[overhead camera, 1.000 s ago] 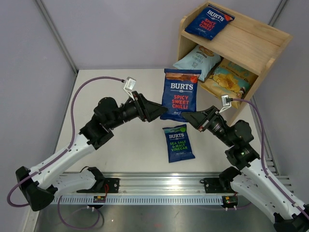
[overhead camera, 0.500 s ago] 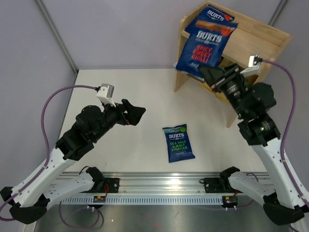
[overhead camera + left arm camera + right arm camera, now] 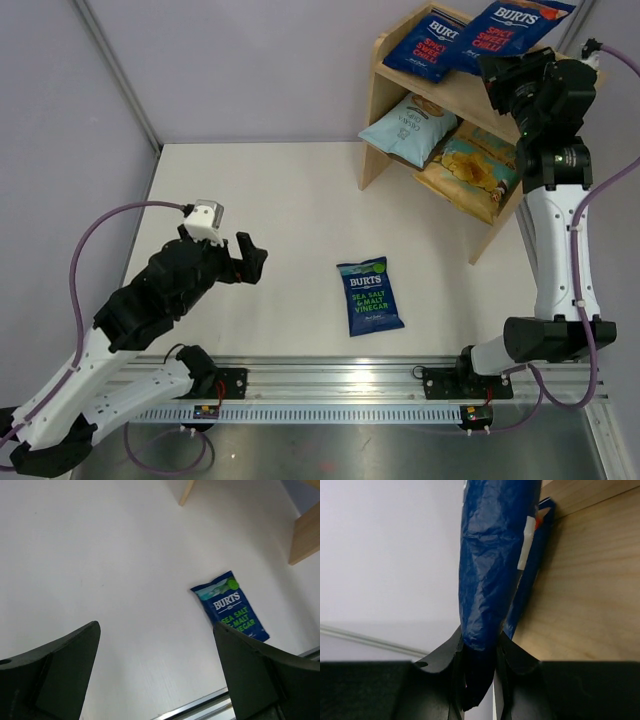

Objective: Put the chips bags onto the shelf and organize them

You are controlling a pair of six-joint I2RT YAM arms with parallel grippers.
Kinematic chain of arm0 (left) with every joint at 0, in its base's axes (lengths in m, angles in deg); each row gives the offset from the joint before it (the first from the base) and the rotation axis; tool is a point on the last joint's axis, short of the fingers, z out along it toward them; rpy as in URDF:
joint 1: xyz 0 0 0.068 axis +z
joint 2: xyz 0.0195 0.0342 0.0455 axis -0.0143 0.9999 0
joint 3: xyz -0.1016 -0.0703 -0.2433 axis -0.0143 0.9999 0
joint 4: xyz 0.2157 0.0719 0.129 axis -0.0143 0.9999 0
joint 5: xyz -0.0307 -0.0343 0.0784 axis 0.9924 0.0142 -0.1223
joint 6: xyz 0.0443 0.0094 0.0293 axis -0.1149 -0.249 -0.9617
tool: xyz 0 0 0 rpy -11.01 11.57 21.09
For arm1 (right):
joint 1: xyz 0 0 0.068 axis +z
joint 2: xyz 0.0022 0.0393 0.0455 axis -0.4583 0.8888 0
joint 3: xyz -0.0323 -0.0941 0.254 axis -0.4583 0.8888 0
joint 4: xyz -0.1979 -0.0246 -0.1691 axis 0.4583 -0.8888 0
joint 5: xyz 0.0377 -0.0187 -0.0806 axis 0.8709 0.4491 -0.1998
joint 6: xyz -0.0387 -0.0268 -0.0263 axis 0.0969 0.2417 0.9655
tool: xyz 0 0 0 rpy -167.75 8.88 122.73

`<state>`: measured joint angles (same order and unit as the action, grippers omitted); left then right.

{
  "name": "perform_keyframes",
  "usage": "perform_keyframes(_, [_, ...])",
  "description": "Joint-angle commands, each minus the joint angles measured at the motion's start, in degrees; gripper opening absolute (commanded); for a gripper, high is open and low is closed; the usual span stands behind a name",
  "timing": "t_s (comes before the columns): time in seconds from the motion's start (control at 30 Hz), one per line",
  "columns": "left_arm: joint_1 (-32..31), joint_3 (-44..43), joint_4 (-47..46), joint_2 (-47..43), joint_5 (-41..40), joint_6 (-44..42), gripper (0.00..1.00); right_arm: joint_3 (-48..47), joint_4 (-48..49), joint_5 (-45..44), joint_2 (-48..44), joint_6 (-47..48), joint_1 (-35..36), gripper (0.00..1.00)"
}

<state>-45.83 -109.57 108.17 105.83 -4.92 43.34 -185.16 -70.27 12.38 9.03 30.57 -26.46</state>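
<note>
My right gripper (image 3: 479, 656) is pinching one crinkly blue bag (image 3: 490, 555) over the wooden shelf (image 3: 520, 88), beside a second bag (image 3: 430, 45). A pale bag (image 3: 408, 128) and a yellow bag (image 3: 470, 170) are lying below, and a fifth bag (image 3: 370, 296) on the table (image 3: 280, 190). My left gripper (image 3: 157, 672) is gaping, empty.

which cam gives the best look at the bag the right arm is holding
Top external: the held Burts bag shows its red-lettered face above the shelf top. Right wrist sees it only edge-on, clamped in the right pincer. Left wrist misses it.
</note>
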Motion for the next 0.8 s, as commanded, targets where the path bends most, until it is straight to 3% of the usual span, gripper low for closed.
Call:
perform_keyframes(0.0, [-0.1, 4.2, 1.2, -2.1, -5.6, -3.3, 0.99, -6.2, -2.6, 0.8, 1.6, -4.3, -3.4, 0.09])
perform_keyframes(0.17, [0.0, 5.9, 3.1, -1.6, -9.8, -3.6, 0.99, -12.8, -9.1, 1.7, 6.4, -2.5, -4.1, 0.15])
perform_keyframes(0.53, [0.0, 7.3, 2.0, -3.8, -7.5, -4.2, 0.99, -8.4, -8.4, 3.8, 3.3, -5.2, -4.1, 0.11])
perform_keyframes(0.77, [0.0, 7.8, 1.9, -4.7, -7.0, -4.1, 0.99, -8.4, -8.3, 8.3, 5.2, -10.0, -5.0, 0.15])
